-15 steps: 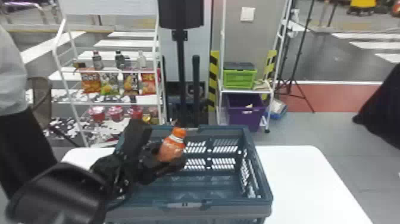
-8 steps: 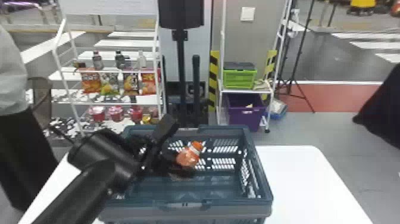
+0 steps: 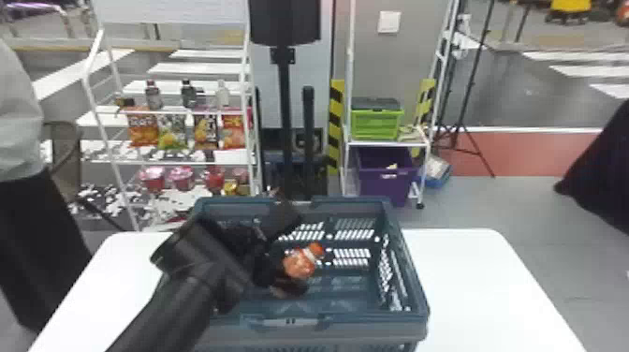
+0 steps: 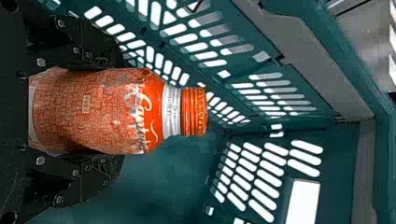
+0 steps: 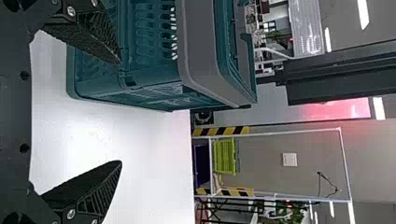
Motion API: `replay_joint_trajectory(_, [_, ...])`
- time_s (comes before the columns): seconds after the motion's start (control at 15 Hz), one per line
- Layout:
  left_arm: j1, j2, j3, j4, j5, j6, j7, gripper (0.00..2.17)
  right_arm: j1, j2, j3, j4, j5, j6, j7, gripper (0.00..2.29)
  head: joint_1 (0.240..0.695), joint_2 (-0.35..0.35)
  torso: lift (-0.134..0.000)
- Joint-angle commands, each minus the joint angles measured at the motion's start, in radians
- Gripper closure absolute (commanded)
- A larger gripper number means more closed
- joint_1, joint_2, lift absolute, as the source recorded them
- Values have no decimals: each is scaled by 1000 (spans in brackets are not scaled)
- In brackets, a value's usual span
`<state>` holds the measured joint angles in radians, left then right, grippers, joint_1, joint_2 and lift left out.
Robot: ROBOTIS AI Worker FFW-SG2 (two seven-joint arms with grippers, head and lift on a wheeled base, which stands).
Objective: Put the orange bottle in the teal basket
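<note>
The orange bottle (image 3: 298,265) was held by the left gripper (image 3: 299,253) inside the teal basket (image 3: 369,330), within its walls and below the level of the far rim. The left gripper's fingers (image 4: 93,179) were clamped on the bottle, one along each side of its body. The base was set toward the gripper's palm, while the shoulder, the pale neck band and the orange cap (image 4: 194,112) were left jutting out past the fingertips. In the head view the bottle was seen tilted, its cap raised and leaned toward the robot's right. The basket was set on the white table (image 3: 477,281). The right gripper (image 5: 120,112) was held near the basket, its two fingers spread wide apart, and the table top was seen between them.
</note>
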<state>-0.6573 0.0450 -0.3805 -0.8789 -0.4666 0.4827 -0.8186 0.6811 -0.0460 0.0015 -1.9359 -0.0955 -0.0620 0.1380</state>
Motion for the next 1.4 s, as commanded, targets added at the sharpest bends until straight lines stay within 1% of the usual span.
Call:
replay_joint_trajectory(0.0, [-1, -4, 0, 17, -35, -2, -19, 583, -2, 0, 2, 2, 0, 0, 0, 124, 499, 0, 0])
replay_joint_trajectory(0.07, [-1, -8, -2, 26, -47, -2, -24, 522, -3, 0, 2, 5, 0, 0, 0, 124, 499, 0, 0])
replay_joint_trajectory(0.13, [-1, -8, -2, 29, -50, -2, -24, 522, -3, 0, 3, 6, 0, 0, 0, 124, 499, 0, 0])
replay_joint_trajectory(0.27, [2, -7, 0, 26, -50, -2, -20, 468, -6, 0, 6, 8, 0, 0, 0, 124, 499, 0, 0])
replay_joint_trajectory(0.33, [5, -7, 2, 21, -49, -2, -16, 360, -6, 0, 8, 8, 0, 0, 0, 124, 499, 0, 0])
replay_joint_trajectory(0.53, [13, -8, 20, 5, -44, 1, -10, 235, -2, 0, 8, 5, 0, 0, 0, 124, 499, 0, 0])
replay_joint_trajectory(0.6, [21, -8, 28, -8, -44, 1, -8, 228, 0, 0, 6, 3, 0, 0, 0, 124, 499, 0, 0])
replay_joint_trajectory(0.73, [48, -7, 61, -74, -41, 4, -13, 228, 2, 0, 8, 0, 0, 0, 0, 124, 499, 0, 0])
replay_joint_trajectory(0.87, [90, -2, 120, -195, -43, 38, -30, 228, 3, 0, 8, -2, 0, 0, 0, 124, 499, 0, 0])
replay_joint_trajectory(1.07, [153, 7, 163, -393, -35, 164, -88, 228, 9, -2, 6, -11, 0, 0, 0, 124, 499, 0, 0])
replay_joint_trajectory(1.13, [174, 12, 181, -459, -30, 198, -91, 228, 9, -2, 6, -14, -1, 0, 0, 124, 499, 0, 0])
replay_joint_trajectory(1.33, [212, 10, 253, -617, -6, 293, -114, 228, 14, -2, 6, -21, 0, 6, 0, 124, 499, 0, 0])
